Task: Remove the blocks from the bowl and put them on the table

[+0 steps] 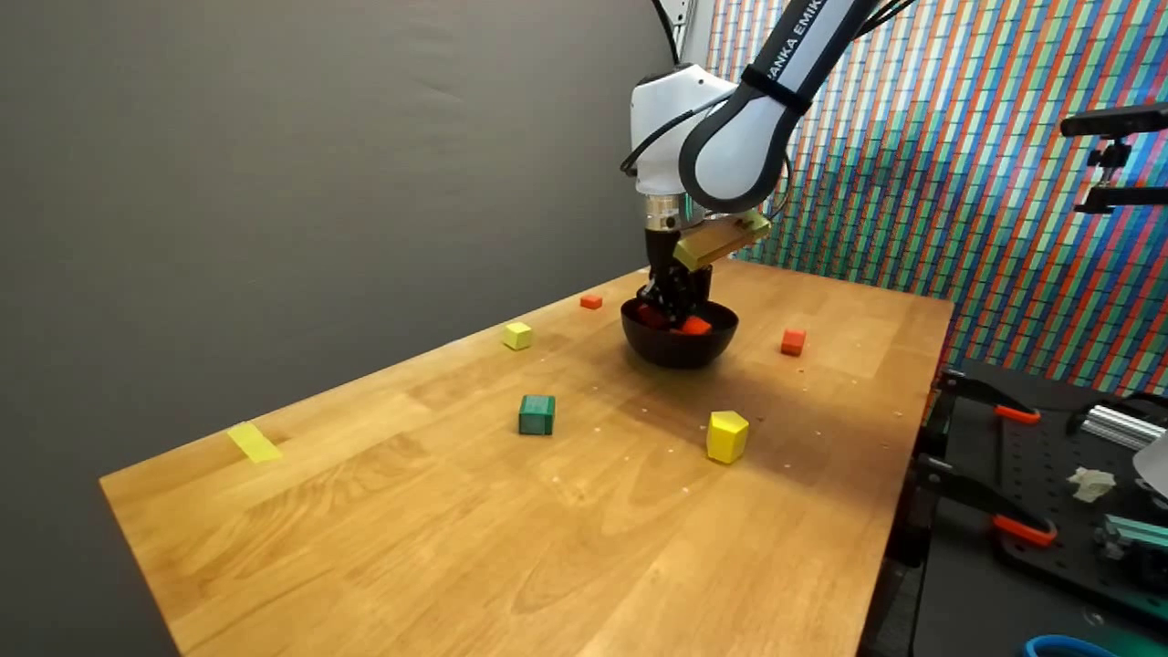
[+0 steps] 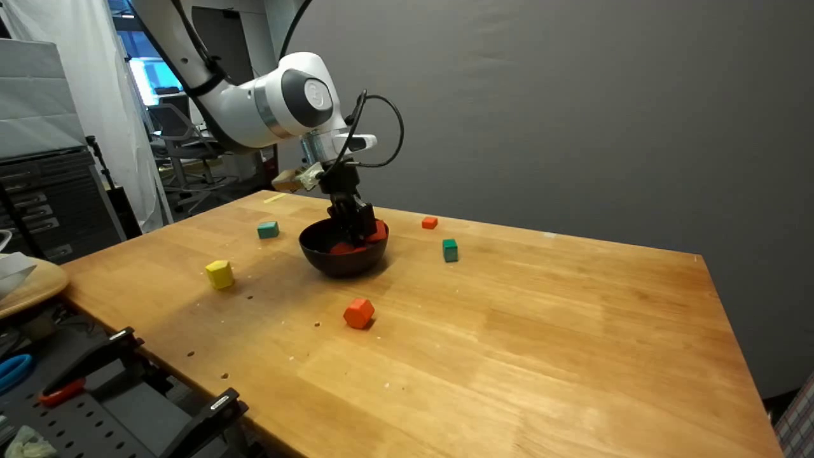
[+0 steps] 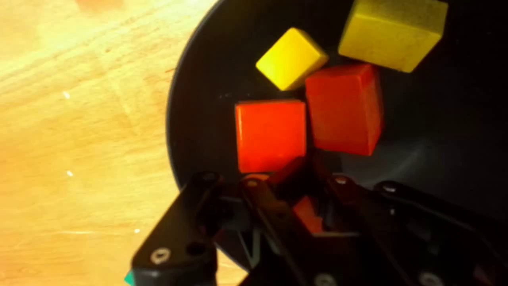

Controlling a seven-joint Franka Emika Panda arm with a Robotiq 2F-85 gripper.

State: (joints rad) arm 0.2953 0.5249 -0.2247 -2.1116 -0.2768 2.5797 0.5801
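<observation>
Table (image 1: pixel 474 557): its wood-grain top is filling the foreground of an exterior view.
Front yellow block (image 1: pixel 727 436): is standing on the table, on the near side of the bowl (image 1: pixel 680 353).
Near green block (image 1: pixel 537 417): is sitting to the left of it, well apart.
Bowl: is standing upright on the table, round and dark, holding more blocks.
Blocks inside: in the wrist view, a bright red block (image 3: pixel 272 137) is lying just beside a darker red block (image 3: pixel 341 111); a small yellow block (image 3: pixel 289 59) and a larger yellow block (image 3: pixel 391 37) are lying near them.
Gripper (image 1: pixel 675 316): is pointing down inside the bowl, its jaws standing closed; whether a block is being pinched between the tips cannot be told.
Orange-red block (image 1: pixel 793 342): is resting on the table, right of the bowl.
Rear yellow block (image 1: pixel 516 336): is resting left of the bowl.
Far red block (image 1: pixel 591 302): is lying beyond the rear yellow block.
Upright green block (image 2: pixel 450 250): is standing right of the bowl in an exterior view.
Arm (image 1: pixel 735 155): is slanting up above the bowl.
</observation>
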